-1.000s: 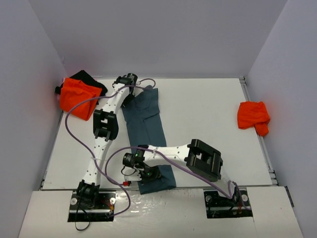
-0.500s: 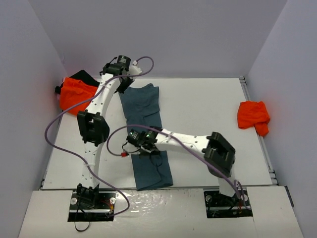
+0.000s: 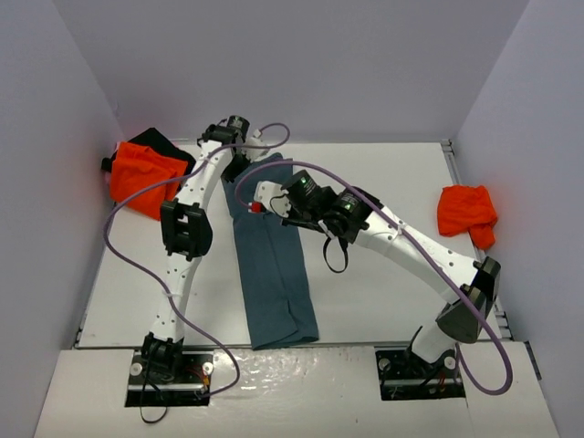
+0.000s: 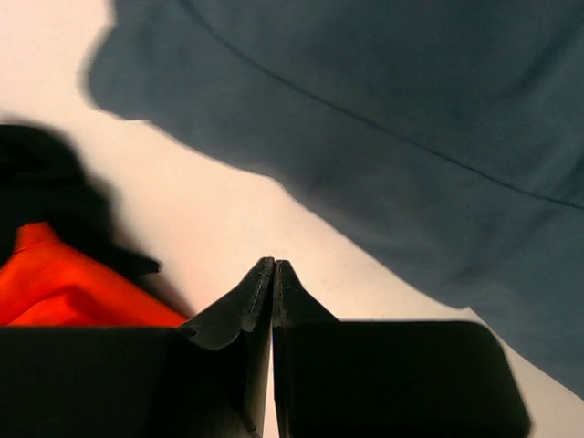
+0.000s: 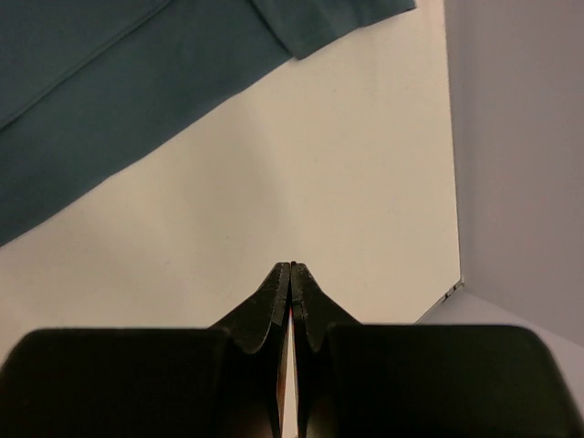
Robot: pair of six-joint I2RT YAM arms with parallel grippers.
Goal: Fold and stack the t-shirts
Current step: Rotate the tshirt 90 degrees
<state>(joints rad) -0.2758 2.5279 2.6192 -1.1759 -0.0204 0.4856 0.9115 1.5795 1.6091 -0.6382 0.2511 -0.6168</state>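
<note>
A blue-grey t-shirt (image 3: 274, 274) lies folded into a long narrow strip running from the far left of the table to its near edge. My left gripper (image 3: 239, 169) is shut and empty at the strip's far left corner. In the left wrist view the shut fingertips (image 4: 273, 265) are over bare table just beside the shirt (image 4: 411, 119). My right gripper (image 3: 272, 199) is shut and empty over the strip's far part. In the right wrist view it (image 5: 290, 267) hangs over bare table, with the shirt (image 5: 109, 100) at the upper left.
A crumpled orange t-shirt (image 3: 137, 178) lies on a black garment (image 3: 164, 144) at the far left; both show in the left wrist view (image 4: 64, 292). Another orange t-shirt (image 3: 465, 214) lies at the right edge. Grey walls enclose the table.
My right gripper has travelled from the strip's near end along it to its far part. My left arm rose and is still raised at the far left corner. The shirt stays flat.
</note>
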